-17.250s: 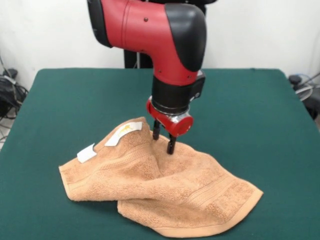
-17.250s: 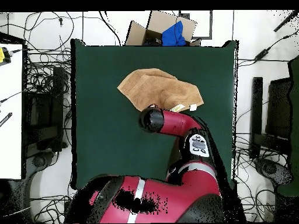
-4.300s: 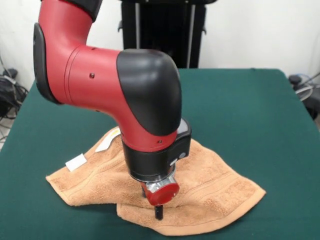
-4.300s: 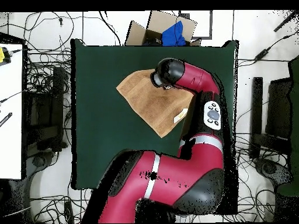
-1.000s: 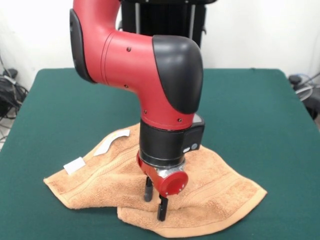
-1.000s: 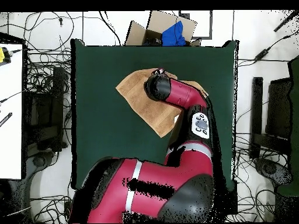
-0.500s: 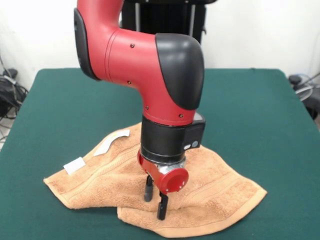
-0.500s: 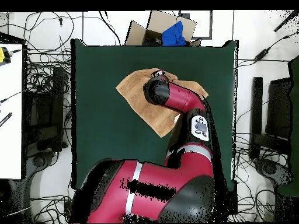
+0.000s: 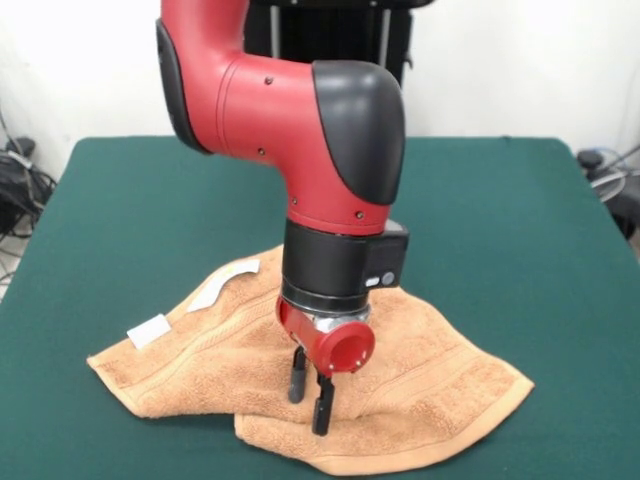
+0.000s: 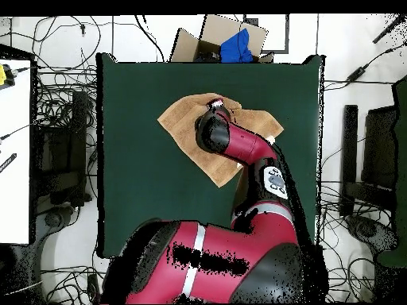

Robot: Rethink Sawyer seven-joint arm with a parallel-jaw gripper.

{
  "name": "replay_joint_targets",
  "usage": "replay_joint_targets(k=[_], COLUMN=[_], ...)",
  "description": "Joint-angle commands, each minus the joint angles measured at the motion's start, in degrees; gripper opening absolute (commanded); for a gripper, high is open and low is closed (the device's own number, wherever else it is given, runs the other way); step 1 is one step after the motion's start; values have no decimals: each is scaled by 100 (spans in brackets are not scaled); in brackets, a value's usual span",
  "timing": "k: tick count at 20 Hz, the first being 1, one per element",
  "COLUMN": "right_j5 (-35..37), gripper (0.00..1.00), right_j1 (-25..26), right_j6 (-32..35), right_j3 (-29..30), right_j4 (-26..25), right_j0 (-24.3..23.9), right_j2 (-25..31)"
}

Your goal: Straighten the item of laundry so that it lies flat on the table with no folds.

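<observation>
While the orange-tan towel [image 9: 300,385] is lying rumpled near the middle of the green tabletop [image 9: 500,220], one flap is still doubled over its front edge. The red arm's gripper [image 9: 309,394] is at about the same height as it was a second ago, its fingers [image 9: 296,380] standing a little apart and holding nothing. Since the towel is not shifting, the fold is probably yet to be pulled out.

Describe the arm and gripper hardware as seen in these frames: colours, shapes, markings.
The arm has glossy red cylindrical links with a rounded black elbow cap, then a black wrist collar with a small light button. Below sits a silver ring and a red disc-shaped cap. The gripper has two thin black fingers. In the overhead view, a grey-white button pad sits on a red link. No loose cables show on the arm.
</observation>
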Motion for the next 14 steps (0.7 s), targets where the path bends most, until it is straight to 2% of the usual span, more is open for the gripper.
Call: replay_joint_targets(k=[1, 8, 14], right_j5=[26, -286, 568], gripper=[100, 100, 100], right_j1=[1050, 955, 531], right_j6=[1231, 1214, 1079], right_j3=[1886, 2191, 2412], right_j4=[127, 306, 844], right_j0=[-84, -61, 258], right_j2=[921, 938, 633])
